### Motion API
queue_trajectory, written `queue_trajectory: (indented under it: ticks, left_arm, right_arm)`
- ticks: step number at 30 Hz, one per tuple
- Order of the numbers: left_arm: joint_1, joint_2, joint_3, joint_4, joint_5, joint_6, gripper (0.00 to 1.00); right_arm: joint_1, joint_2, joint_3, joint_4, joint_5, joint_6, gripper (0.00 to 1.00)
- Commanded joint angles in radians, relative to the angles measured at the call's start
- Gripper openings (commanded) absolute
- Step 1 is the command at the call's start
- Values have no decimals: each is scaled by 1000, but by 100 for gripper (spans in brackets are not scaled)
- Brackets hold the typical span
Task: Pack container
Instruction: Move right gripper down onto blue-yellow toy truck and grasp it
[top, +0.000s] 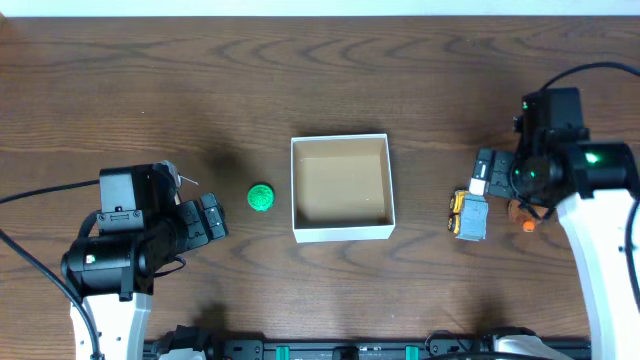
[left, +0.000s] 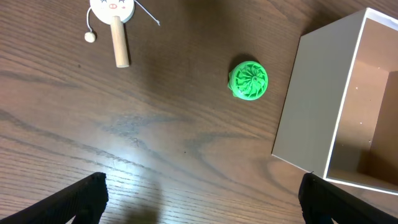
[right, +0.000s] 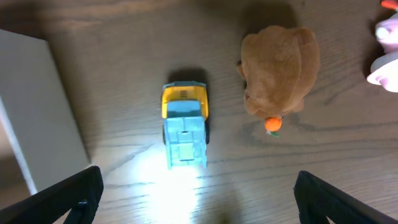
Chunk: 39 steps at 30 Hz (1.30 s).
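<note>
1. At the table's centre, the container (top: 342, 232): square, shallow, white-walled, tan inside, sitting flat, with nothing seen in it.
2. To its right and apart from it, the blue-and-yellow truck (right: 185, 134), with the right gripper (right: 196, 199) hanging above it, fingers spread wide and empty.
3. On the other side, the left gripper (left: 199, 199), likewise spread and empty, facing the green ball (left: 249, 79) just left of the container.
4. Probably the first pick, with nothing packed yet and the truck the likeliest target.
5. For a sound grasp: centre over the truck's body, close across its narrow sides rather than along its length, and descend straight to avoid rolling it on its wheels.
6. Stay clear of the brown plush toy (right: 280, 68), near the truck but not touching it.
7. Lift above the white rim before crossing to avoid nudging the thin walls; release low and toward a corner, leaving room for the other toys.
8. Also out: a small drum rattle (left: 115, 25) on a wooden stick, left of the green ball.
9. Surface: dark wood-grain table (top: 300, 80), flat and faintly glossy, with a bright glare patch under the right wrist; likely slick under wheels.
10. Room: only a pale strip (top: 320, 6) beyond the table's far edge; nothing more to tell.
</note>
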Motion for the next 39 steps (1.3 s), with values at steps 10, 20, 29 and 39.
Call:
queue_trajectory:
  ticks: [10,20,29,39]
  left_arm:
    - [-3,-7,23,-6,10,16,98]
    - [-3,-7,23,-5,10,16,98]
    - [-3,-7,23,-6,10,16,98]
    - [-3,-7,23,-6,10,15,98]
  right_arm:
    - [-6,165,-21,11,-27,-37,99]
    - [43,197,-201,121,-47,34,99]
    - [42,197,-367,343,-45,34,99]
    - [42,197,-419,423,-45,34,87]
